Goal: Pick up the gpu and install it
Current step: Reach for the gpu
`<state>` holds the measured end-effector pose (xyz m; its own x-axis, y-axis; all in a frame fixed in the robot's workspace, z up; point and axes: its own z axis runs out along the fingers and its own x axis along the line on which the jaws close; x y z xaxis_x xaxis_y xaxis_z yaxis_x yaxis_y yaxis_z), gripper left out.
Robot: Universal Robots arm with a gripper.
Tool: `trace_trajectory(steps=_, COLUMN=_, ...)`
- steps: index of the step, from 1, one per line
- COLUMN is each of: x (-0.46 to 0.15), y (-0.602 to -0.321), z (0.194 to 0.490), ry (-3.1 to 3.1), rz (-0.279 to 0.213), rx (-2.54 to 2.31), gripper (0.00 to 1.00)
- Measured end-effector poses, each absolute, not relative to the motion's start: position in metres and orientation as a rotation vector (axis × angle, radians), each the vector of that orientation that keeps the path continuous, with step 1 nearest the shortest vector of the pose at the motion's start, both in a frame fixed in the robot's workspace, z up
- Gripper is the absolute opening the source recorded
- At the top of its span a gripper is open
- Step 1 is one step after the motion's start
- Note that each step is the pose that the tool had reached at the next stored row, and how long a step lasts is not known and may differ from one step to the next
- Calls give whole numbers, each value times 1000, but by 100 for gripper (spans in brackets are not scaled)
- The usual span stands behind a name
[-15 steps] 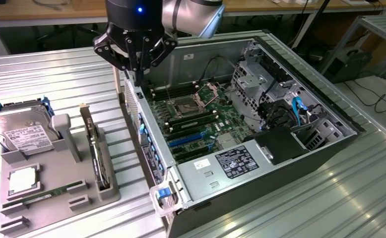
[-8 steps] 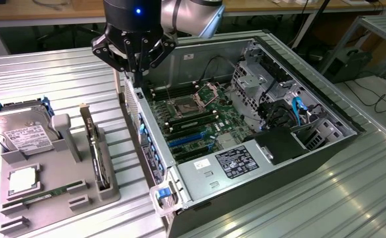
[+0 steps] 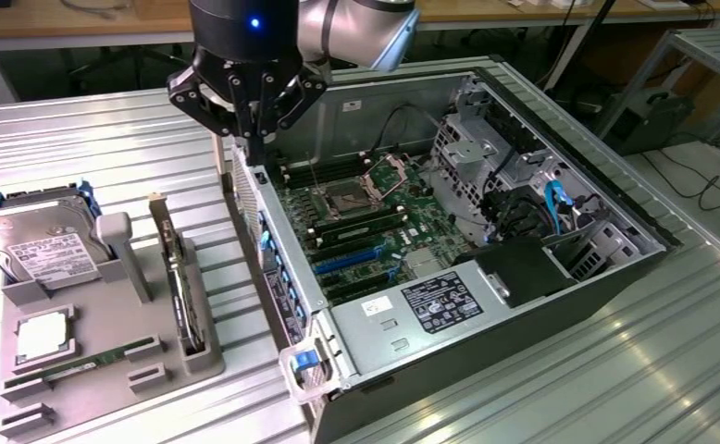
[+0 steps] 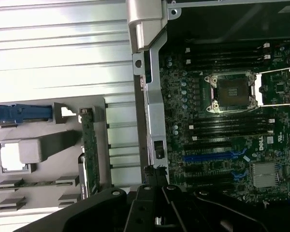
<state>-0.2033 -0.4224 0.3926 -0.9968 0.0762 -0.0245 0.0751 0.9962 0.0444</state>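
Pickup is the step in hand, and by my judgement it has not begun. The black end effector (image 3: 257, 139) hangs with its fingers pressed together and empty above the rear wall of the open black computer case (image 3: 496, 361). It is well apart from the gpu (image 3: 178, 277), a thin flat green circuit card with a dark face.

That gpu stands on its long edge in a slot of the grey moulded holder (image 3: 89, 398), which sits on the ribbed metal bench (image 3: 113, 139) to the exterior view's left of the case. Its long axis runs roughly parallel to the case's rear wall, from far to near in the exterior view, with what looks like the pale bracket at the far end.

A grasp calls for parted fingers set across the card's upper edge, square to that axis.
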Motion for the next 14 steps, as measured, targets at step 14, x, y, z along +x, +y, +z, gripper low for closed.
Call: trace_trajectory(steps=14, x=-212, y=-428, z=392, ry=3112, rz=68, rx=118, gripper=11)
